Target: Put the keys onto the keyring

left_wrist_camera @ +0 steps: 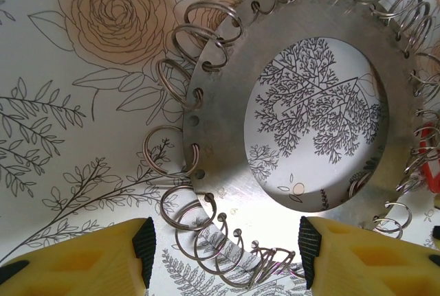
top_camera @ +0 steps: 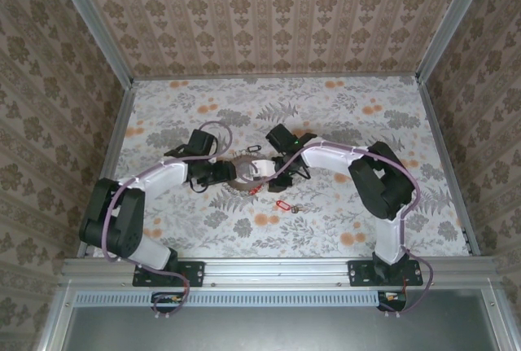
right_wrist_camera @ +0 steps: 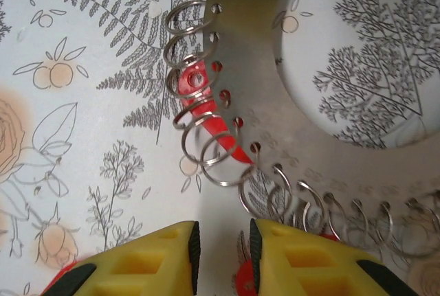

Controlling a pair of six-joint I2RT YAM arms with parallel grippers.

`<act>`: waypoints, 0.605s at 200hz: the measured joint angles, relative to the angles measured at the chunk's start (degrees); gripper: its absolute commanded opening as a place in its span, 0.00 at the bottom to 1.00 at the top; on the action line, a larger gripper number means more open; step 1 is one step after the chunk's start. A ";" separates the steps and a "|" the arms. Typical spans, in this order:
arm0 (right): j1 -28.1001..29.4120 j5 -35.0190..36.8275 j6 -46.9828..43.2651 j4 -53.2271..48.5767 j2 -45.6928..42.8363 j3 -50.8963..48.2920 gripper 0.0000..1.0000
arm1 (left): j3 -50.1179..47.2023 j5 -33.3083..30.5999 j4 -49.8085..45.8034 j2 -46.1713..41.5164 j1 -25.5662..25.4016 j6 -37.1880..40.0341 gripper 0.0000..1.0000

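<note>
Right gripper [right_wrist_camera: 221,241], jaws narrowly parted and empty at the tips, faces a red key [right_wrist_camera: 206,114] lying slantwise just ahead among the keyring [right_wrist_camera: 254,90] rim coils, mid-table. We judge it nearer; left gripper [left_wrist_camera: 227,248] straddles the opposite rim, wide.

One keyring [left_wrist_camera: 227,138]; two red keys [top_camera: 281,204] that I can count, toward its five o'clock; one black loop [top_camera: 251,149] at twelve.

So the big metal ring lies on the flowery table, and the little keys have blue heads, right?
Not blue: the keys have red heads, as the top external view shows. The keyring does lie on the flowery table.
</note>
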 measured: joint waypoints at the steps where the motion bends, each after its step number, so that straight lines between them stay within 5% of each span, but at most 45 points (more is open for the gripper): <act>1: 0.04 0.04 0.00 0.00 0.11 0.09 0.31 | 0.00 0.02 0.02 0.02 0.00 0.00 0.60; 121: 0.22 3.10 0.46 -1.75 4.37 5.95 0.30 | -0.52 2.36 0.74 3.54 0.87 -0.04 0.58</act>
